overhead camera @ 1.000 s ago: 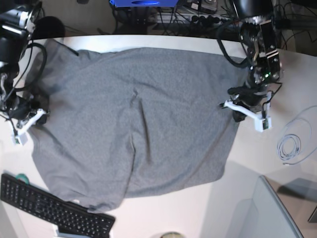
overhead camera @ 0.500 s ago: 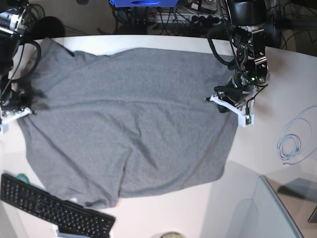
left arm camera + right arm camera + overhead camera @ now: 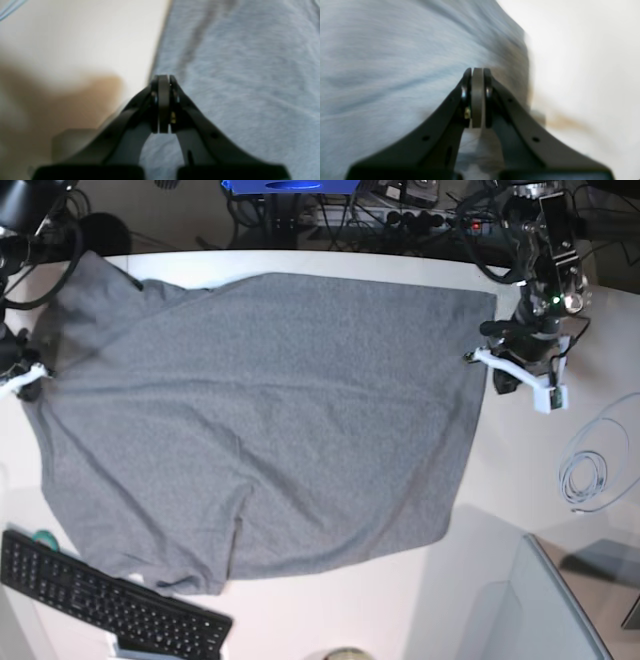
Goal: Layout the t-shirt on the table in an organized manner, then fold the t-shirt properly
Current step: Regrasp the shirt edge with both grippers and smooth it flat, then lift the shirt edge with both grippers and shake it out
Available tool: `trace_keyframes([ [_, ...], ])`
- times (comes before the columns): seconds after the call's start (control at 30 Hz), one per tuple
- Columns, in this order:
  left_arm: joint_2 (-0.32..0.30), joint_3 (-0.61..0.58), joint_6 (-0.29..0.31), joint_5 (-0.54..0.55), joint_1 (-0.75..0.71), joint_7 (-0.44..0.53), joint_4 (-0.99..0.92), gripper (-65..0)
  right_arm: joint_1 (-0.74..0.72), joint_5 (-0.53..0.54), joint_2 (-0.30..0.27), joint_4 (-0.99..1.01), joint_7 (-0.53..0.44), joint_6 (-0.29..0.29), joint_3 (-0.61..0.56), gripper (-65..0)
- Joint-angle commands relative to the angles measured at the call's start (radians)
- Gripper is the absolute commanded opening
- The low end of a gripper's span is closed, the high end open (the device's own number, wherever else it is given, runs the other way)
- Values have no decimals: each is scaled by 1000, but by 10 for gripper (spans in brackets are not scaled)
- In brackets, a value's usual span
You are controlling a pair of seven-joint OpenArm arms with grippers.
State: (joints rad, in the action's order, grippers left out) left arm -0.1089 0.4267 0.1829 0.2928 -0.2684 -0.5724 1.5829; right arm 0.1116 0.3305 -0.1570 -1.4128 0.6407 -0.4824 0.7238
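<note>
The heather-grey t-shirt (image 3: 270, 410) lies spread wide across the white table (image 3: 500, 510), fairly flat between my two grippers. My left gripper (image 3: 487, 362) is shut but empty, just off the shirt's right edge. In the left wrist view its closed tips (image 3: 163, 80) sit at the fabric's border (image 3: 237, 75) next to bare table (image 3: 87, 37). My right gripper (image 3: 28, 377) is shut on the shirt's left edge. In the right wrist view its closed tips (image 3: 477, 71) pinch the blurred cloth (image 3: 382, 62) beside the table (image 3: 582, 62). One sleeve lies at the far left corner.
A black keyboard (image 3: 100, 605) lies at the front left, touching the shirt's lower corner. A coiled pale cable (image 3: 585, 475) lies at the right. A grey box (image 3: 530, 610) stands at the front right. Cables and equipment (image 3: 400, 215) run behind the table's far edge.
Both grippers have moved outward and toward the far edge, the right one with the shirt's edge in it. The cloth has stretched wider and the middle creases have flattened.
</note>
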Motion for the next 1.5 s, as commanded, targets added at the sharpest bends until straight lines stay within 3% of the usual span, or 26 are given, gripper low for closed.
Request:
trace_keyframes([
  [0.0,-12,36,4,6,-18,16,20,-650,18,0,-3,-47,24,-16,53,-629],
  [0.07,-10,93,62,6,-47,16,17,-650,27,0,33,-87,107,-54,133,-567],
  [0.17,-7,160,160,6,-90,16,17,-624,29,-1,60,-89,229,-124,210,-381],
  [0.27,2,199,243,6,-125,16,15,-357,38,-3,70,-78,276,-207,277,-195],
  [0.37,31,228,301,6,-139,16,7,-156,50,-3,75,-64,276,-216,302,-171],
  [0.43,42,240,343,6,-136,16,-25,-115,55,-6,76,-62,276,-216,302,-171],
  [0.53,45,240,381,6,-133,16,-91,-127,63,-6,81,-62,276,-216,302,-171],
  [0.87,67,238,384,6,-62,16,-255,-140,79,-6,81,-62,276,-216,302,-171],
  [0.97,71,220,384,6,-56,16,-264,-227,93,-3,83,-62,276,-216,302,-171],
  [1.27,71,174,384,6,-58,16,-264,-637,58,-3,64,99,245,-216,300,-171],
  [1.47,70,176,384,6,-61,16,-263,-650,58,-6,66,142,248,-216,250,-182],
])
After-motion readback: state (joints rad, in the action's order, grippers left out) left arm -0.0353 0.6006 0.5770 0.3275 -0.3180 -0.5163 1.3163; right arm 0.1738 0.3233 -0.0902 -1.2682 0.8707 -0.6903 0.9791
